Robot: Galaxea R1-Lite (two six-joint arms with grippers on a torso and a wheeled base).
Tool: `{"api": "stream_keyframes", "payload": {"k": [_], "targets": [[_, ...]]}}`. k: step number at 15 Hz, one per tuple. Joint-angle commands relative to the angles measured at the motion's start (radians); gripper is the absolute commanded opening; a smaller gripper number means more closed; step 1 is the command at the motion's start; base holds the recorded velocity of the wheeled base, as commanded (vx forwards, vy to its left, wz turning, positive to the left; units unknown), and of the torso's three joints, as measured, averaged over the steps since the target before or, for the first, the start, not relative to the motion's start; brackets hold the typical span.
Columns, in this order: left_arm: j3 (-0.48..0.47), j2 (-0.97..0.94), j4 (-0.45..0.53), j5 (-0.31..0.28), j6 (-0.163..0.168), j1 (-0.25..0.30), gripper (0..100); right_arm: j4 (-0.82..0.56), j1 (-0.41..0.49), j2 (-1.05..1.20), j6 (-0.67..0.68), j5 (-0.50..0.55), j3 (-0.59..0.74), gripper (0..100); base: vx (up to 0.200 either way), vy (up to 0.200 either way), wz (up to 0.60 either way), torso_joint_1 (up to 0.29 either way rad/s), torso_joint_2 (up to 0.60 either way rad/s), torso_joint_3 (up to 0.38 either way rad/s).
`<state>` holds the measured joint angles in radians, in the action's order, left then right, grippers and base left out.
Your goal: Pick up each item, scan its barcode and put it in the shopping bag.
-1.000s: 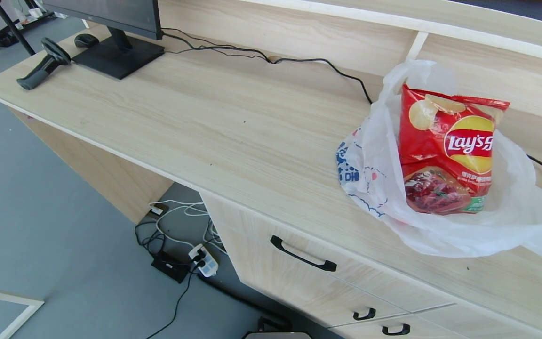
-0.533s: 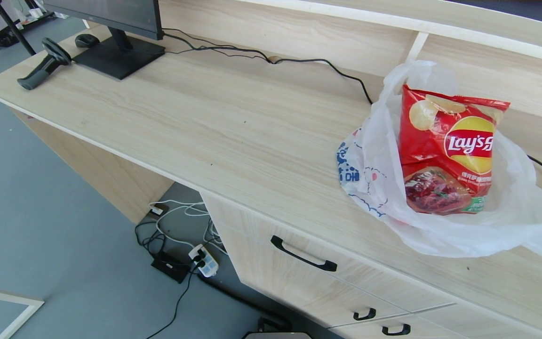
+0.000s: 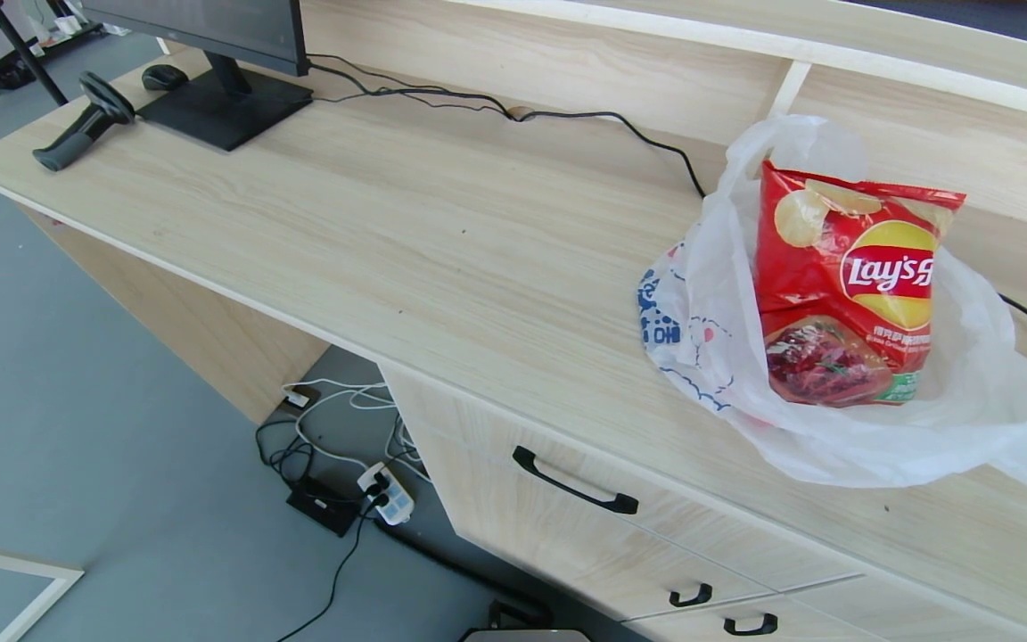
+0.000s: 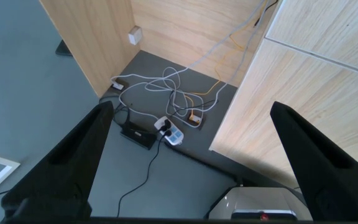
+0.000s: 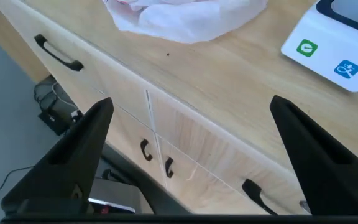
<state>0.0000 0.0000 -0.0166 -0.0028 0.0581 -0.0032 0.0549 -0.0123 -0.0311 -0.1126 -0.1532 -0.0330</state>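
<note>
Shopping bag (image 3: 968, 419) near counter (image 3: 433, 241) front edge

**A pale wooden counter on a grey floor**

The long counter (image 3: 442, 241) has a light wood-grain top and a raised back panel (image 3: 567, 62) of the same wood. Under its near edge are drawers (image 3: 513, 526) with black handles (image 3: 572, 486). At the far left end a dark monitor (image 3: 210, 22) stands on a flat black foot (image 3: 224, 105), with a black mouse (image 3: 163, 77) just beside it. A black cable (image 3: 620, 125) runs along the top. The floor (image 3: 77, 428) is plain grey. In the open space below the counter lie tangled cables (image 3: 317, 419) and a white power strip (image 3: 393, 504). The light is bright and even.
</note>
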Motion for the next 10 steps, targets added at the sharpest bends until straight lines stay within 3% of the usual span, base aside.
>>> {"api": "stream_keyframes", "payload": {"k": [1,5,7,8,10], "targets": [[0.000,0.002,-0.002,0.000,-0.001,0.000,100,-0.006,0.009,0.031,-0.026,0.017,0.033,100,0.000,0.000,0.00,0.000,0.00,0.000],[0.000,0.002,-0.002,0.000,-0.004,0.000,100,-0.007,0.023,0.017,0.076,0.053,0.033,100,0.000,0.000,0.00,0.000,0.00,0.000],[0.000,0.000,-0.002,0.000,-0.009,0.000,100,0.034,0.018,0.030,0.085,0.211,0.033,100,0.000,0.000,0.00,0.000,0.00,0.000],[0.000,0.002,-0.002,0.000,-0.012,0.000,100,-0.041,0.018,0.030,0.117,0.227,0.033,100,0.000,0.000,0.00,0.000,0.00,0.000],[0.000,0.002,-0.002,0.000,-0.021,0.000,100,-0.053,0.018,0.030,0.071,0.218,0.030,100,0.000,0.000,0.00,0.000,0.00,0.000]]}}
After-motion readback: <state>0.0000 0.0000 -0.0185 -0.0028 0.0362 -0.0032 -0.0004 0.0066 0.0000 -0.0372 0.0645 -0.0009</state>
